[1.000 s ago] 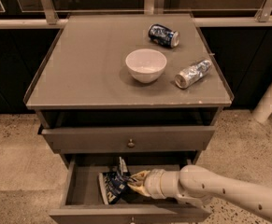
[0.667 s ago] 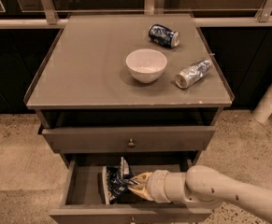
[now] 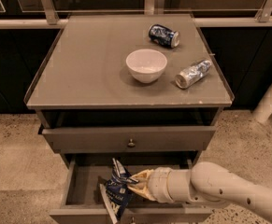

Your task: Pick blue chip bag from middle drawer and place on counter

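Note:
The blue chip bag (image 3: 118, 193) hangs crumpled from my gripper over the open middle drawer (image 3: 82, 186), near its front middle. My gripper (image 3: 135, 183) reaches in from the right on a cream arm, and its tan fingers (image 3: 142, 177) close on the bag's right side. The bag's lower edge hangs over the drawer front. The grey-brown counter (image 3: 84, 64) lies above.
On the counter sit a white bowl (image 3: 146, 65), a dark-blue can (image 3: 163, 35) lying at the back and a silver-blue can (image 3: 193, 73) lying at the right. The knobbed drawer (image 3: 131, 139) juts out a little above the open one. A white post (image 3: 271, 99) stands at the right.
My gripper has risen and has stayed closed on the bag. The bag has shifted slightly left and forward.

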`<state>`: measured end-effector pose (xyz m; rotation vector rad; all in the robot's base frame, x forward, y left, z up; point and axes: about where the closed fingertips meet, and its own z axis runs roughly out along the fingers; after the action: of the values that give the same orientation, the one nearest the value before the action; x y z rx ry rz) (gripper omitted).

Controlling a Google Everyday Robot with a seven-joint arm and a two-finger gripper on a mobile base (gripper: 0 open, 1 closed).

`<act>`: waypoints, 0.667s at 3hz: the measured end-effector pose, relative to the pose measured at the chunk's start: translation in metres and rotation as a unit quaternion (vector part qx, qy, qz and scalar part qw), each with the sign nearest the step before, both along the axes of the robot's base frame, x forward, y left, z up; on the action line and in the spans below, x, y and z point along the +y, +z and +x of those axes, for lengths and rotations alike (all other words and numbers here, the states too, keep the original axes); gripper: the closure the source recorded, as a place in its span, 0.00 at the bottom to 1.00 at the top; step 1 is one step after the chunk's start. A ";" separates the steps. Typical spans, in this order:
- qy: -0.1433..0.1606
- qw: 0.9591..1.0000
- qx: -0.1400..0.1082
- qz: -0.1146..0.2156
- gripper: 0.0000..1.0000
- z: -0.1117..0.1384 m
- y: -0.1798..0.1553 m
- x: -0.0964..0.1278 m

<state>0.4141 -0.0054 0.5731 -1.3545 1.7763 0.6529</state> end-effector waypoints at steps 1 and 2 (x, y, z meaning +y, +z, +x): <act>0.044 0.999 0.011 -0.014 1.00 -0.002 0.016 0.012; 0.128 0.991 -0.018 -0.043 1.00 -0.009 0.079 0.032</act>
<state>0.4050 0.0265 0.6526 -1.6607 1.6319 0.6899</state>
